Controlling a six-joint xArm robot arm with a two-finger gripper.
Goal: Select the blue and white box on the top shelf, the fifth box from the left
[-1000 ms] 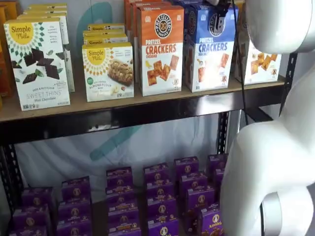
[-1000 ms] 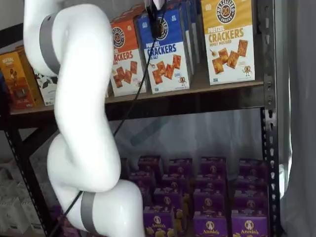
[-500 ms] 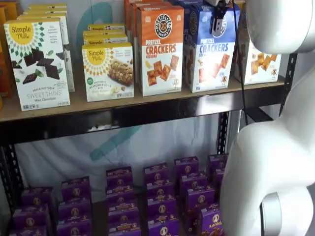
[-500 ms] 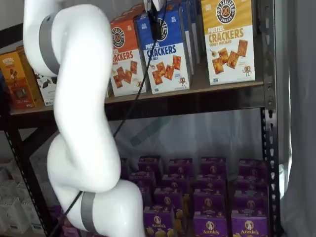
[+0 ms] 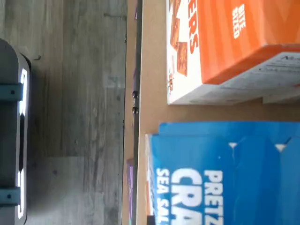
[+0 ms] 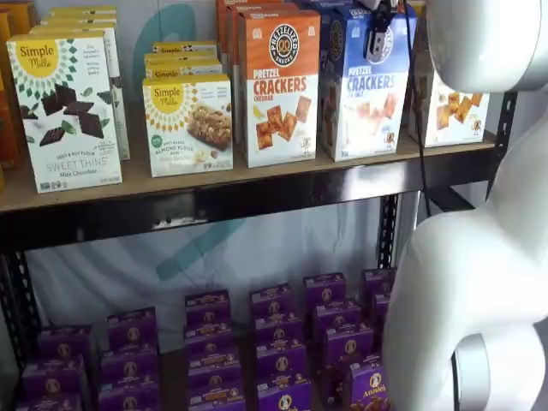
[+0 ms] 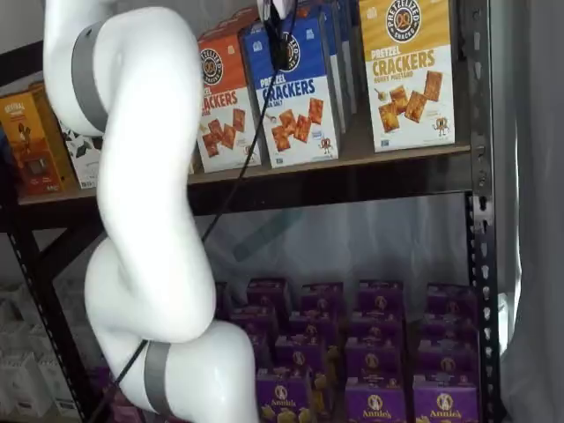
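Observation:
The blue and white box (image 6: 364, 103) stands on the top shelf (image 6: 197, 181), between the orange-topped cheddar box (image 6: 278, 86) and a yellow-topped cracker box (image 6: 454, 107). It shows in both shelf views (image 7: 295, 97). My gripper (image 6: 375, 38) hangs from above with its black fingers right in front of the box's blue upper half, over the round logo, also in a shelf view (image 7: 278, 44). No gap shows between the fingers, and I cannot tell whether they hold the box. The wrist view looks down on the blue box (image 5: 225, 178) and the orange box (image 5: 225, 42).
Simple Mills boxes (image 6: 64, 107) stand at the shelf's left. Several purple boxes (image 6: 274, 342) fill the lower level. The white arm (image 7: 141, 194) stands before the shelves. A black upright (image 7: 480, 176) bounds the right end. The wrist view shows the shelf's front rail (image 5: 136, 93) and wood floor (image 5: 75, 93).
The gripper fingers have come down and a little left, from the box's top edge to in front of its logo. The box's front now looks slightly blurred.

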